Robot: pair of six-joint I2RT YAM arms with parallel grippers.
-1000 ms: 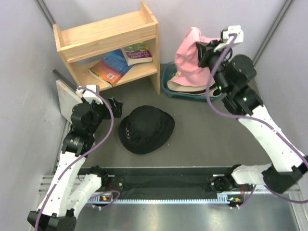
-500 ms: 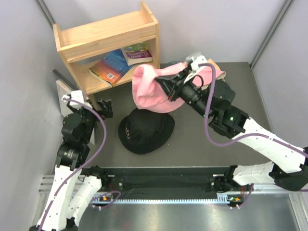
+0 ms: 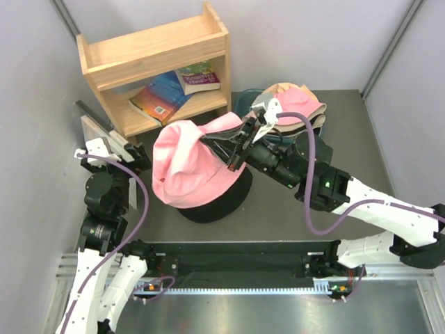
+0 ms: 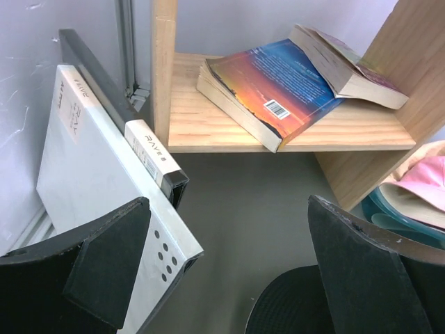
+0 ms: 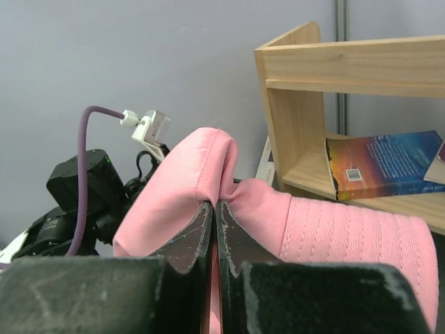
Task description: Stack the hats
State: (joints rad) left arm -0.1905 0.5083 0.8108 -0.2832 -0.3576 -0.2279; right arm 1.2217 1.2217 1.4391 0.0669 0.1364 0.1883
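Progress is partway, as we are judging it: our right jaws are pressing together on a fold of the pink hat (image 3: pixel 182 163), and we are holding it over the black hat (image 3: pixel 226 203) that is lying on the desk (image 3: pixel 271 216), covering most of it. We are not able to tell whether the two are touching. Our left jaws are standing spread wide and empty near the bookshelf (image 4: pixel 292 136). More hats (image 3: pixel 299 104), pink and tan, are sitting in the tub (image 4: pixel 393 221) at the back right, so lowering, letting go and fetching those are remaining.
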